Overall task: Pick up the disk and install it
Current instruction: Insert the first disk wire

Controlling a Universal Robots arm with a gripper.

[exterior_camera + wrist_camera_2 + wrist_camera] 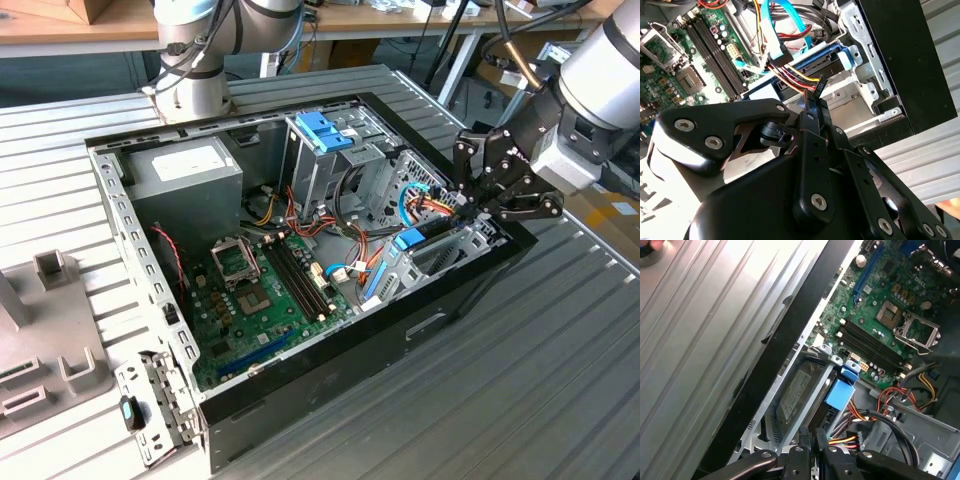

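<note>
While the black multi-link gripper (478,200) is hovering at the open black computer case's (420,330) edge on the exterior view's right, its fingers (812,125) are pinching a black connector with coloured wires (817,87), and the silver blue-framed disk (799,390) is lying in its bay just beside the green motherboard (880,300).

The pincer (468,207), fingers drawn together, angles down from the arm (600,80).
</note>
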